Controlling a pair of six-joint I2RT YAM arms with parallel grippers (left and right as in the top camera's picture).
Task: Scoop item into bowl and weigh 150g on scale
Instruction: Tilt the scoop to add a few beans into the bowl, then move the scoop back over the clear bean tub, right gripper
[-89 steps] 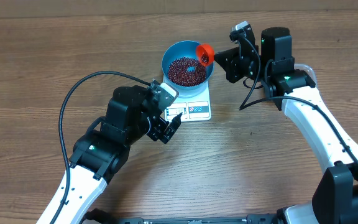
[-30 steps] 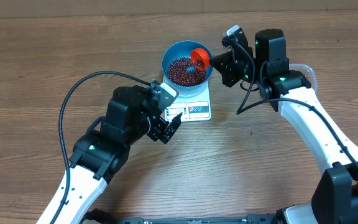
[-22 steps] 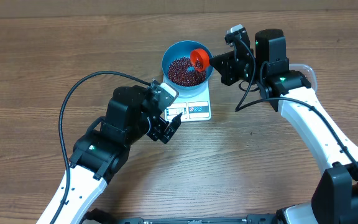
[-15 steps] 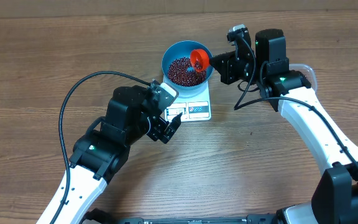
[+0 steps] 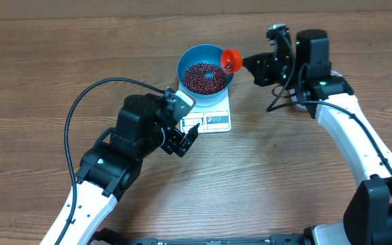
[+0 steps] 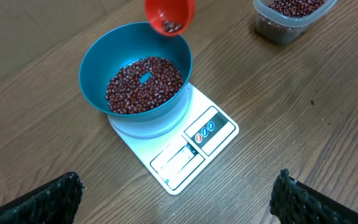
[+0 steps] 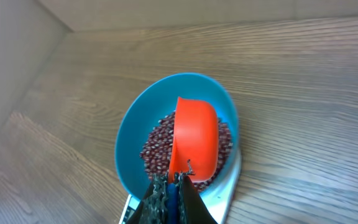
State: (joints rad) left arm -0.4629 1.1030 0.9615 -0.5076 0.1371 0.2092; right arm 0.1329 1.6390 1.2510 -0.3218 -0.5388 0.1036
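Note:
The blue bowl (image 5: 186, 64) stands on the white scale (image 5: 216, 119), holding a heap of dark red-brown beans (image 5: 205, 77). My right gripper (image 5: 247, 62) is shut on the blue handle of a red scoop (image 5: 231, 60), which hangs over the bowl's right rim. From the left wrist, the scoop (image 6: 169, 12) holds a few beans above the bowl (image 6: 95, 68). From the right wrist, the scoop (image 7: 194, 143) hides part of the beans (image 7: 157, 152). My left gripper (image 5: 186, 139) is open and empty, just in front of the scale (image 6: 185, 152).
A clear plastic tub (image 6: 291, 15) with more beans sits to the right of the scale, in the left wrist view's top right corner. The wooden table (image 5: 46, 82) stretches left of the bowl. A black cable (image 5: 80, 102) arcs over the left arm.
My right gripper has drawn back to the right, carrying the scoop from over the beans in the bowl to above its right rim. The left arm has not moved.

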